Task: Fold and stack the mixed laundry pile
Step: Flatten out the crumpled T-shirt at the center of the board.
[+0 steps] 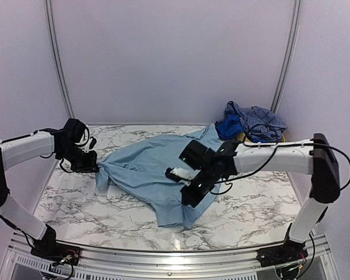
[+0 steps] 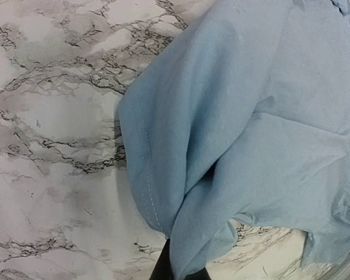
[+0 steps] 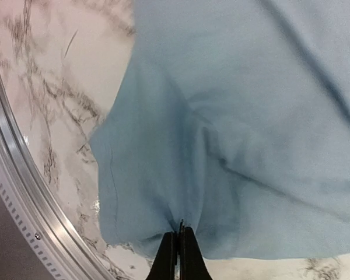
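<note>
The pale blue T-shirt (image 1: 146,166) lay open on the marble table (image 1: 251,204), in the middle and a little toward the left. Its long direction went slantwise, from the far right, where the other clothes waited, down to the near edge. The left gripper (image 1: 91,163) stood at the shirt's left end, and the cloth went away from it to the right. In the left wrist view the fabric covered the dark fingers (image 2: 162,269) almost fully, so I judged they were pinching it, though I could not see the tips. The right gripper (image 1: 191,189) was over the near right part of the shirt. Its fingers (image 3: 172,256) were pressed together on a small fold of the blue cloth, close to the metal rail. So each arm had one side, and the shirt's body lay on the table between them. The checked shirt (image 1: 258,121) and the royal-blue piece (image 1: 226,126) sat heaped at the far right corner, nearer to the right arm and not yet folded.
</note>
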Motion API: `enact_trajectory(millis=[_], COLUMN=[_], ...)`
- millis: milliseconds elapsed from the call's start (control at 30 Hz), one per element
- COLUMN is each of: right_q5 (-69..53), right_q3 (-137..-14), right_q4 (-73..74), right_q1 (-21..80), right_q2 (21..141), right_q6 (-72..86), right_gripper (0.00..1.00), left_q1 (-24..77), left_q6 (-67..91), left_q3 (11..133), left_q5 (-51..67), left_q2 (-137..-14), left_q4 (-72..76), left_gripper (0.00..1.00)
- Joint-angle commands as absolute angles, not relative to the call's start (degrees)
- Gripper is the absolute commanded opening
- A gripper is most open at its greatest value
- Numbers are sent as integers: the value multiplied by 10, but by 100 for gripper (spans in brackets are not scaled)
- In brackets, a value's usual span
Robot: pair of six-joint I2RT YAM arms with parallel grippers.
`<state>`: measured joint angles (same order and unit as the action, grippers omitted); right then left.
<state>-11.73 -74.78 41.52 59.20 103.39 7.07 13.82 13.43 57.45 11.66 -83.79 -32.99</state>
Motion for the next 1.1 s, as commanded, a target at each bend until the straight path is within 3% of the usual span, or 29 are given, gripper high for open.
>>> enact_trajectory(millis=[0,67,200,233,400,433,533,600,800,1067], right_q5=[-110,-115,-116,-118,-127,-136,-152,-157,-180,-93], right_q3=[-711,-706,-717,-713,-651,-641,-606,-584,-538,-612], right_q4=[431,427,432,433,416,410,383,370,319,346], right_q1=[480,435,416,416,416,416,416,416,438,484], right_q2=[949,939,944,943,919,912,876,857,851,961], right_q6=[90,86,80,82,104,108,135,162,209,190], right_gripper=[0,0,0,0,0,7,55,70,79,81], left_q1=[148,148,145,145,145,145,145,145,145,145], left_q6=[125,135,174,185,235,242,287,321,381,409], left_q3=[580,591,596,589,508,490,439,410,381,365], left_q5=[88,72,93,105,143,137,119,130,157,166], left_q2=[-844,-860,-869,-864,-800,-786,-745,-731,-708,-733], left_q4=[-373,-376,-377,-375,-355,-355,-355,-347,-300,-293], left_gripper=[9,21,57,60,62,62,63,62,62,67])
